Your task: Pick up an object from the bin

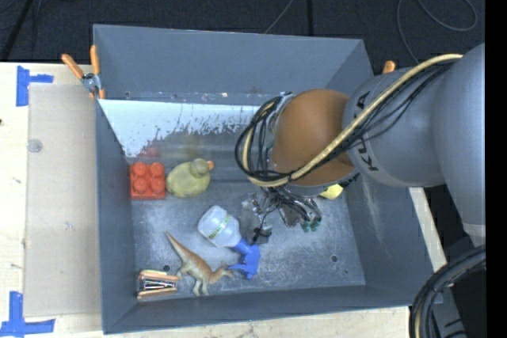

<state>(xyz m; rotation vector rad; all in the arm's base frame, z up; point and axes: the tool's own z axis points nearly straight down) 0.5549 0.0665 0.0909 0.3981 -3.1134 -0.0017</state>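
The jaws are low over the middle of the bin (230,63) floor, under the arm's orange-brown cover (313,134) and its loop of cables. Whether they are spread or pressed together I cannot tell, and no thing can be made out between them.

The nearest thing is a clear spray bottle (217,225) lying on its side just to their left. Its blue trigger head lies just on their near side, towards the left, and a small dark green piece (310,225) sits close on their right. A yellow thing (333,191) peeps out from under the cover, right and further back.

Further out, a tan toy dinosaur (196,268) lies by the near wall, its head by the blue trigger. A brown-and-silver thing (157,283) lies in the near left corner. At the far left, a red studded block (147,179) stands just beside a yellow-green rubber duck (188,179).

The grey arm (428,131) comes in from the right.
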